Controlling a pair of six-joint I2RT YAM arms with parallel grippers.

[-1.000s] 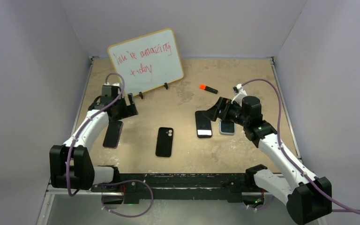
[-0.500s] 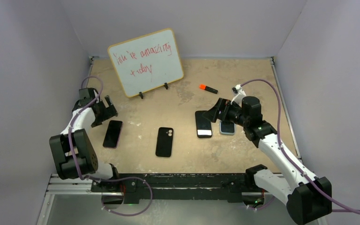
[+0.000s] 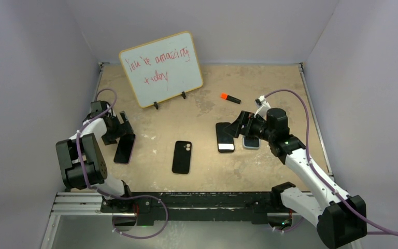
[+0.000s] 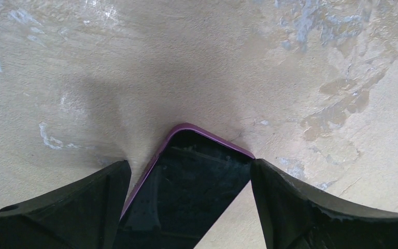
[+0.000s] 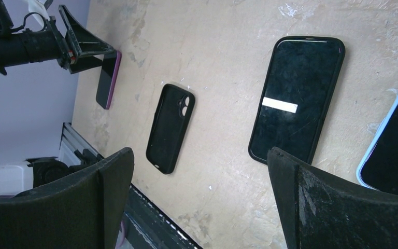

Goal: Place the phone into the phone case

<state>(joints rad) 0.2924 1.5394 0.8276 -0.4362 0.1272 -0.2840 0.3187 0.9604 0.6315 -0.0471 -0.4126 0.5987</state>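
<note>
A dark phone with a purple rim (image 3: 125,148) lies flat at the left of the table. My left gripper (image 3: 124,129) is low over its far end and open. In the left wrist view the phone (image 4: 186,192) lies between the two fingers (image 4: 83,207), and the right fingertip is at its corner. The empty black phone case (image 3: 182,156) lies inside-up at the table's middle, and it shows in the right wrist view (image 5: 170,128). My right gripper (image 3: 239,125) hangs open and empty over the table at the right.
A black phone with a white strip (image 3: 225,137) and a blue-rimmed phone (image 3: 250,141) lie under the right gripper. A whiteboard (image 3: 160,68) stands at the back left. An orange marker (image 3: 230,97) lies behind the right arm. Walls enclose the table on three sides.
My left arm swung out to the left, uncovering the purple-rimmed phone, then dropped its gripper to the phone's far end. The right arm has barely moved.
</note>
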